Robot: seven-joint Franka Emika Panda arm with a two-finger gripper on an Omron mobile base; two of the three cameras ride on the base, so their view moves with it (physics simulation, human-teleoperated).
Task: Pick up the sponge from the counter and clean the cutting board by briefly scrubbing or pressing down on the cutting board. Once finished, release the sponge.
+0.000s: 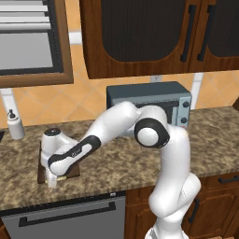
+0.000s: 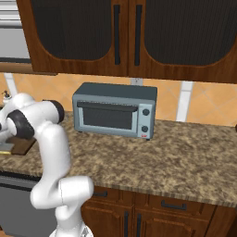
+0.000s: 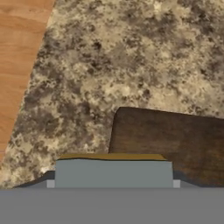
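your gripper [image 3: 113, 181] clamps the sponge [image 3: 113, 170], cutting board [image 3: 175, 140] at 2 o'clock; scrub step, press down next

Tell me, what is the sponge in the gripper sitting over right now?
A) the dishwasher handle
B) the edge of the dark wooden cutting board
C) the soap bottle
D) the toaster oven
B. In the hand view the sponge sits between the gripper tips, partly over the near edge of the dark cutting board on the counter.
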